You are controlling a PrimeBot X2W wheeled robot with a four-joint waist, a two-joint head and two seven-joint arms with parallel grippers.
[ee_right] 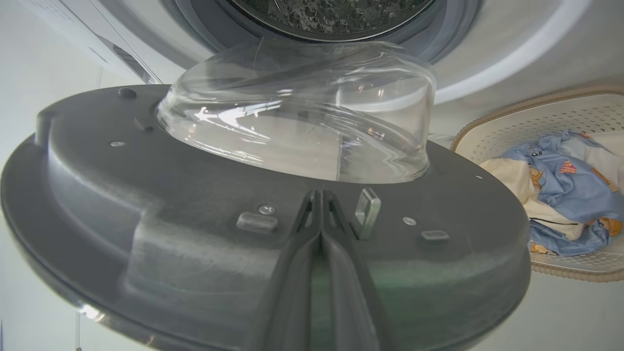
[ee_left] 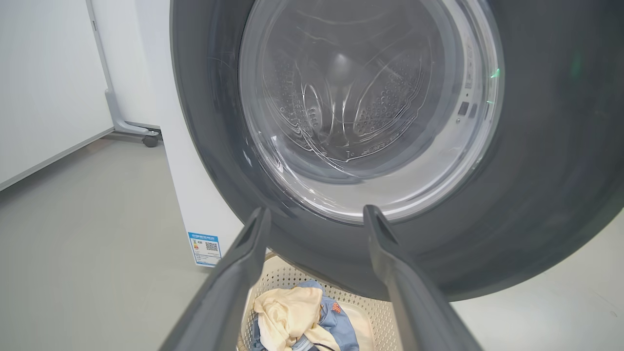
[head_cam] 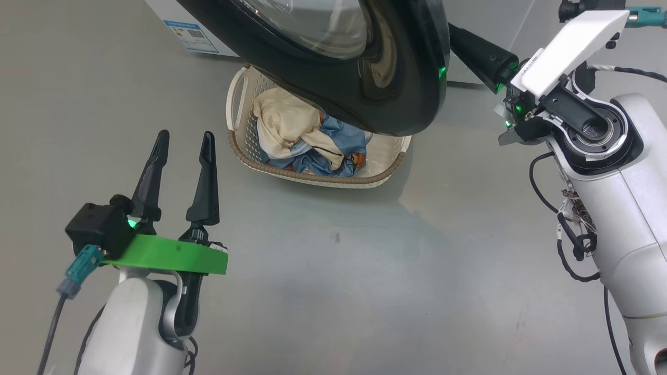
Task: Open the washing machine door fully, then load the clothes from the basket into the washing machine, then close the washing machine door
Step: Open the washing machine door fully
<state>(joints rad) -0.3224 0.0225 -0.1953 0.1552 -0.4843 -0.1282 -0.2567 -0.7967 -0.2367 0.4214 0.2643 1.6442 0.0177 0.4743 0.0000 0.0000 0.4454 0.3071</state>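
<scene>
The washing machine door [head_cam: 338,101] stood swung away from the washing machine [ee_left: 190,185], its black rim overhanging the basket [head_cam: 388,156] on the floor. Beneath the door, the clothes [head_cam: 292,130] lay heaped in the basket, the cream piece over the blue printed one. The right gripper [ee_right: 319,200] was at the door's inner face, fingers pressed together, tips just beside the metal latch hook [ee_right: 366,212]. The left gripper [head_cam: 186,136] hovered before the door's outer side, fingers spread wide, holding nothing.
</scene>
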